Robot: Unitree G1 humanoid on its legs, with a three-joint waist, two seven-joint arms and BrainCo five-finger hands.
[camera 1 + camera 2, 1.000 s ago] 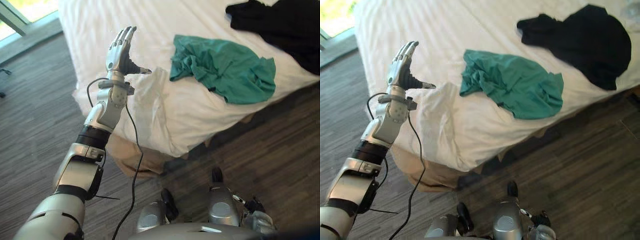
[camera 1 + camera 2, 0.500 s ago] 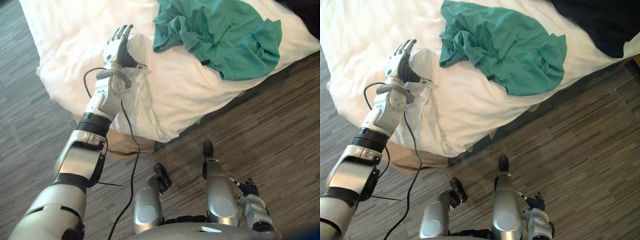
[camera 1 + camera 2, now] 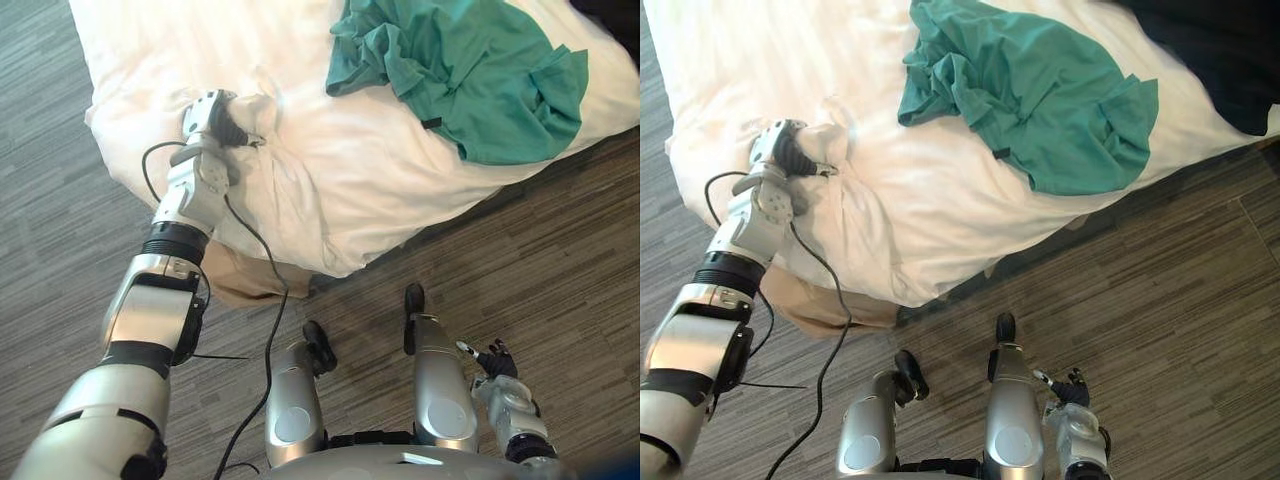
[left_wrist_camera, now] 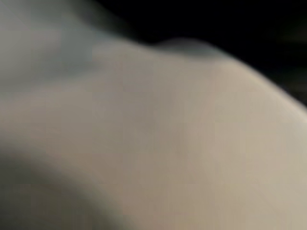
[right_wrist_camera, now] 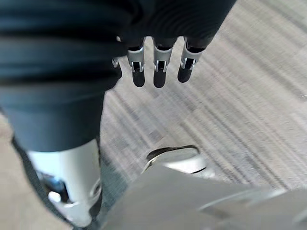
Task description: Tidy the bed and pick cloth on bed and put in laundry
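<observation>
Currently the left hand (image 3: 208,118) is clutching a bunched fold of white bedsheet (image 3: 340,185) at the corner of the bed (image 3: 245,287). The green shirt (image 3: 470,70) is lying crumpled on the bed near its edge, and the right hand (image 5: 161,62) is hanging slack-fingered.

We see our right hand (image 5: 159,56) hanging above the floor (image 5: 240,100), the dark ribbed cover running into a row of silver fingers (image 5: 137,69) with dark tips. We find them loose and side by side, touching nothing. The floor beneath is grey planks with a streaky wood grain.
</observation>
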